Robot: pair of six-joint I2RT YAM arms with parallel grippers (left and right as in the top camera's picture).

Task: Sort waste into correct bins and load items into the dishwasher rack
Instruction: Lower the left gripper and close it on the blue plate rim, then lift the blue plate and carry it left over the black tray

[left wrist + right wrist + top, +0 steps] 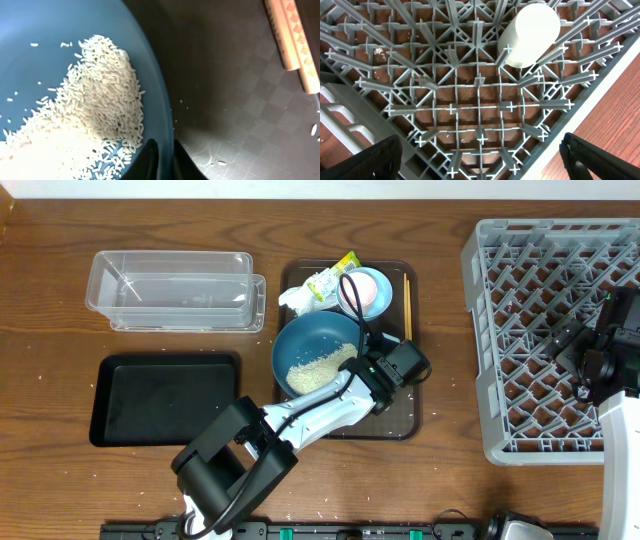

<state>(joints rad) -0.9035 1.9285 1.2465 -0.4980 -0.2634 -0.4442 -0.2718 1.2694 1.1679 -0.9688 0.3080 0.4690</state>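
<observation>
Open wood shows along the left and front edges of the table [60,480]. A narrower strip lies between the brown serving tray [395,418] and the dishwasher rack [530,300], which takes up the right edge.

Two bins sit toward the left: one clear tub [170,290] near the back edge and one black tray [165,398] in front of it.

The serving tray, mid-table, carries:
- one dark-blue dish [310,340] holding the rice heap [318,370]
- one light-blue bowl [378,288] at its back edge, with a pink cup [355,295] seemingly nested in it
- one wrapper [335,280] and one tissue [298,300] at its back left corner
- two chopsticks [292,40] along its right edge

The left gripper [164,152] is pinched together on the dish's right rim, one finger inside and one outside. The right gripper [480,160] hangs over the rack with its fingers spread wide apart. One white cup [530,35] sits among the rack's pegs
</observation>
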